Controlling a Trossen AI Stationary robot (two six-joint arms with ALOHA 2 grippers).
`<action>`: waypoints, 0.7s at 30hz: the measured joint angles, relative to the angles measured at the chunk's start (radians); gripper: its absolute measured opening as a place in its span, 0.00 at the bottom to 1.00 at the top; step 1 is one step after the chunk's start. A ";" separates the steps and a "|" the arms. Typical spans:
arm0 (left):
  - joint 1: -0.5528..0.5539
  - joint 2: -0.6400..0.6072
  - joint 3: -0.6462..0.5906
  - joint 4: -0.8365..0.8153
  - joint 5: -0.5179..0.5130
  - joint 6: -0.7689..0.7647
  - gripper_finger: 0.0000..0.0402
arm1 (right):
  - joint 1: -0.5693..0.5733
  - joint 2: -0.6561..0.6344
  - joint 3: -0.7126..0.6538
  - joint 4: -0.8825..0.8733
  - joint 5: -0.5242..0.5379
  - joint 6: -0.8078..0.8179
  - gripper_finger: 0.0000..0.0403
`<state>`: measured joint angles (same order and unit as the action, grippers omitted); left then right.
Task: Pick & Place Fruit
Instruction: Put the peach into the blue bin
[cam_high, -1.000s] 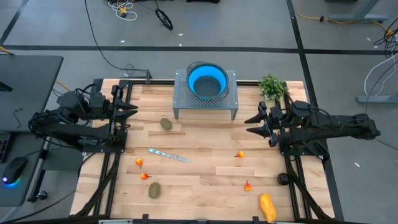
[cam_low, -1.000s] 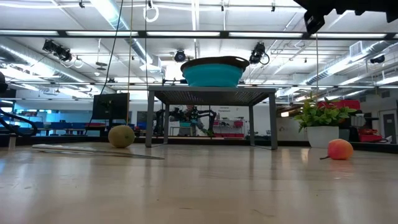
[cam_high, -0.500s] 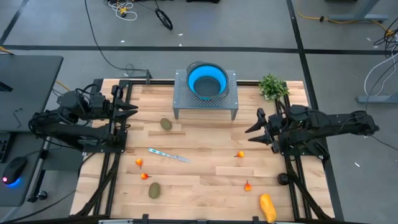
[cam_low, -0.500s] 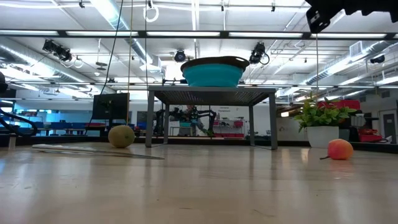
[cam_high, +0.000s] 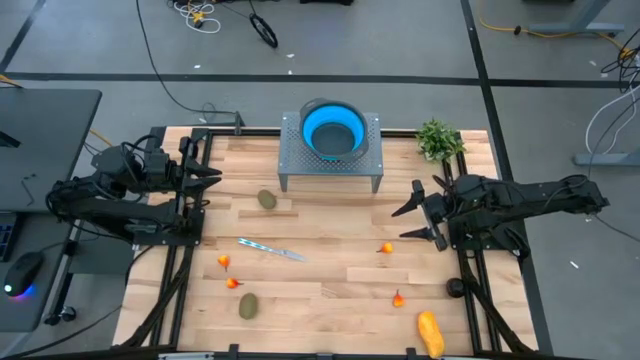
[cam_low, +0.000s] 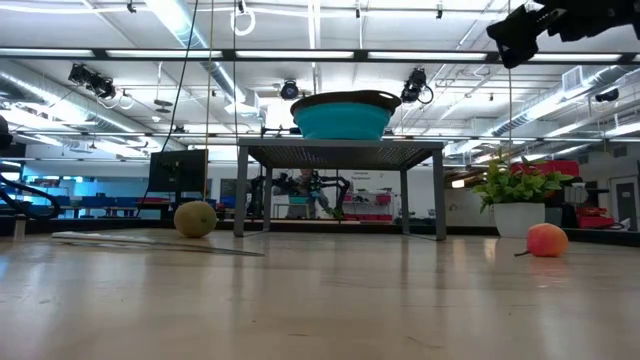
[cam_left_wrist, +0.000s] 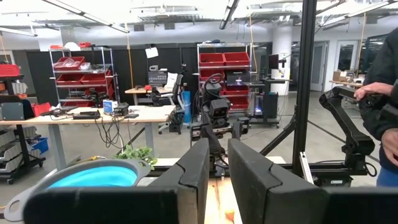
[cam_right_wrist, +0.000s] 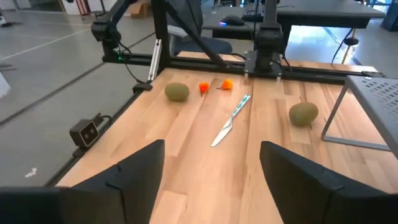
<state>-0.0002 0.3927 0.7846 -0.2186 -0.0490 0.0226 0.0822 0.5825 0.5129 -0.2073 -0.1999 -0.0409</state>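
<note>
Right gripper had shifted down-frame and a bit left vs the earlier high view, from beside the plant toward mid-right of the table, and its fingers had spread wider; they stood well apart w/ nothing between them, right wrist view showed only bare wood in the gap. Left gripper hadn't moved, parked at upper-left edge of the table, fingers nearly together, holding nothing, per left wrist view. Fruit all still on the table: one kiwi left of the rack, second kiwi lower left, two small red fruits above it, another red one centre-right just below-left of the right gripper, one more lower, and the long yellow-orange fruit at bottom right edge. Blue bowl sat on the perforated rack top centre, prob the drop spot, though task text didn't say. Knife-like stick lay mid-table, plant upper right. Judged stage: approach to first pick, nothing placed yet. Risks: the red fruit is tiny and round, so a slightly off-centre close could flick it away or let it roll; descending too low could jam fingertips into the wood; the yellow fruit near the edge could get nudged off the table.
</note>
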 joint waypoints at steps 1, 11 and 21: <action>0.000 0.000 0.000 0.000 0.000 0.000 0.17 | 0.000 0.004 0.000 0.000 0.000 -0.004 0.70; 0.000 0.000 0.000 0.000 0.000 0.000 0.17 | 0.000 0.097 0.000 -0.039 0.017 -0.020 0.71; 0.000 0.000 0.000 0.000 0.000 0.000 0.17 | 0.022 0.159 0.000 -0.072 0.063 -0.033 0.71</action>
<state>-0.0002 0.3927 0.7847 -0.2184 -0.0490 0.0227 0.1039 0.7411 0.5129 -0.2794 -0.1367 -0.0742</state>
